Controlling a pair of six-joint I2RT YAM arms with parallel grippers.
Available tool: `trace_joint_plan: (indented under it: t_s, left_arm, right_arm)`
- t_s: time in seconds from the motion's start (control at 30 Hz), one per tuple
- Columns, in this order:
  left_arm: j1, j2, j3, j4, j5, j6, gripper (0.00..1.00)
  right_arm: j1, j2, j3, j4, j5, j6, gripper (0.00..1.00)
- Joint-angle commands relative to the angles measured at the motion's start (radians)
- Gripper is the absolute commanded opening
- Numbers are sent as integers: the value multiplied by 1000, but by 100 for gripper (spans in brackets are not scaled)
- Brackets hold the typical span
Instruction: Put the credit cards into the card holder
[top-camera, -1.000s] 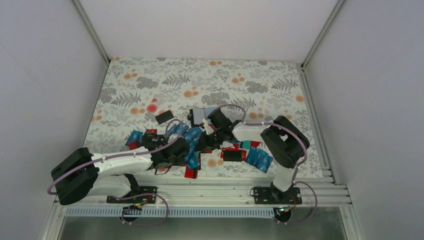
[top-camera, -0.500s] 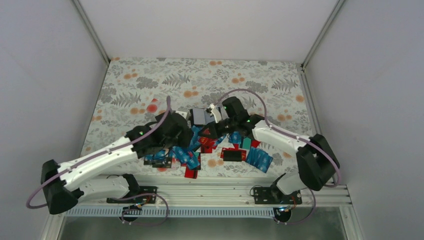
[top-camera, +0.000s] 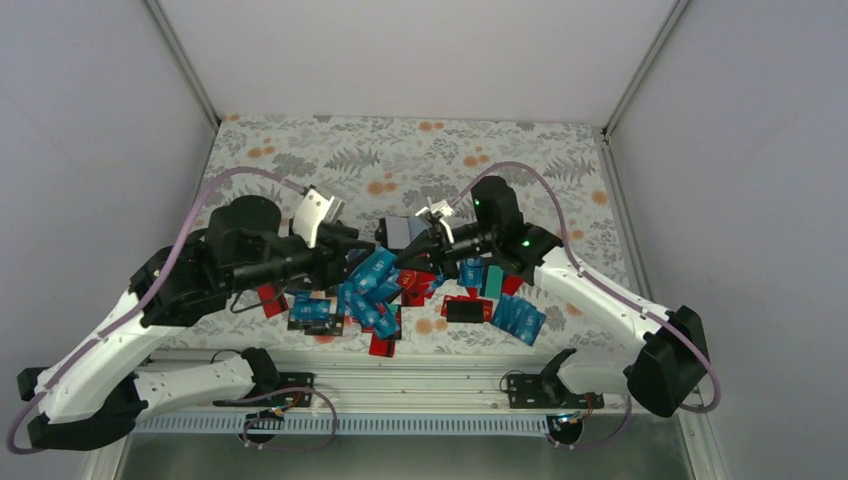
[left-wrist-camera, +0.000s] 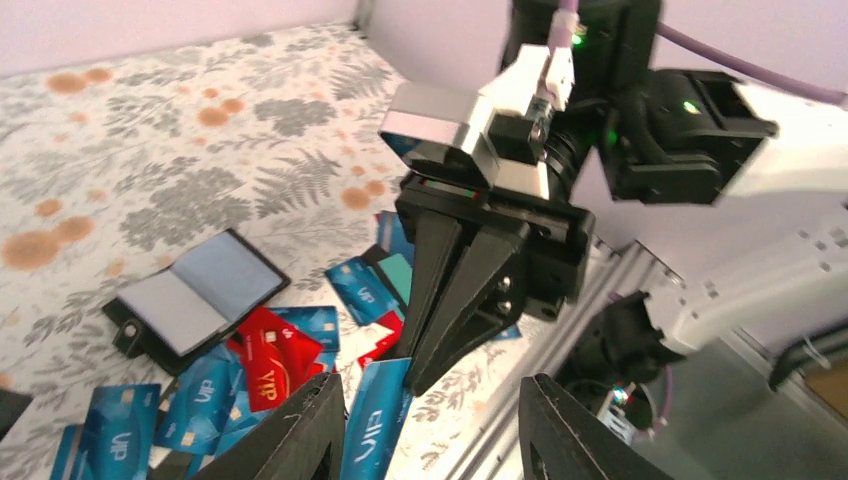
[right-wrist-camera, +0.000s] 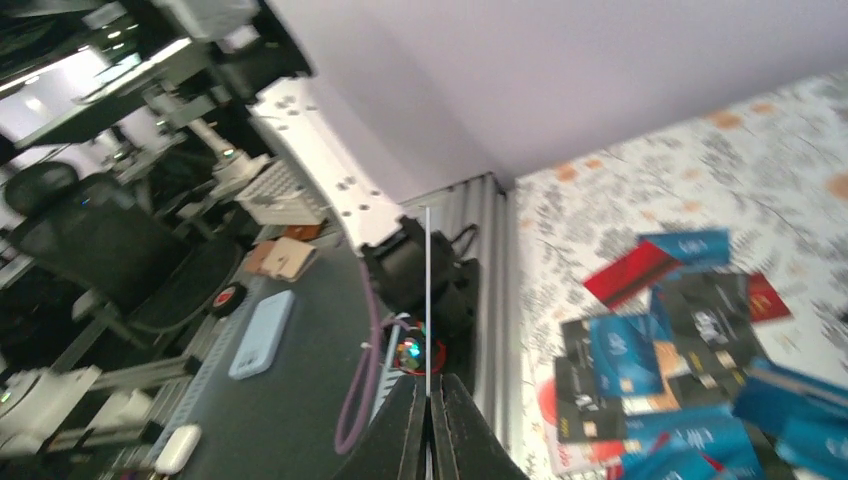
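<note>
The right gripper (left-wrist-camera: 415, 380) is pinching one blue credit card (left-wrist-camera: 375, 430) tight, the left gripper (left-wrist-camera: 432, 400) has its fingers apart, and the card holder (left-wrist-camera: 195, 300) lies open nearby.

Robotics lab: left arm (top-camera: 110, 340) and right arm (top-camera: 590, 290) bolted to a rail (top-camera: 430, 380) inside a white-walled booth (top-camera: 420, 50), floral cloth (top-camera: 400, 150) underneath; beyond, office chair (right-wrist-camera: 90, 260), blurred desk (right-wrist-camera: 70, 70).

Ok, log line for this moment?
left gripper open | right gripper shut on blue card | card holder lying open
</note>
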Motion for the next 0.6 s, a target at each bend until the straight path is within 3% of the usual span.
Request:
trace_joint_plan:
  t_s: [0.0, 0.1, 0.33, 0.57]
  left_arm:
    - [2, -10, 28, -74, 155, 109, 44]
    - [1, -14, 25, -79, 224, 143, 38]
    - [0, -9, 11, -103, 318, 199, 37]
    - [1, 23, 11, -150, 321, 228, 26]
  right_arm:
    - [3, -30, 50, 13, -200, -131, 4]
    - [5, -26, 81, -44, -256, -193, 4]
    - [9, -44, 107, -105, -349, -259, 4]
    - [9, -41, 111, -122, -353, -270, 4]
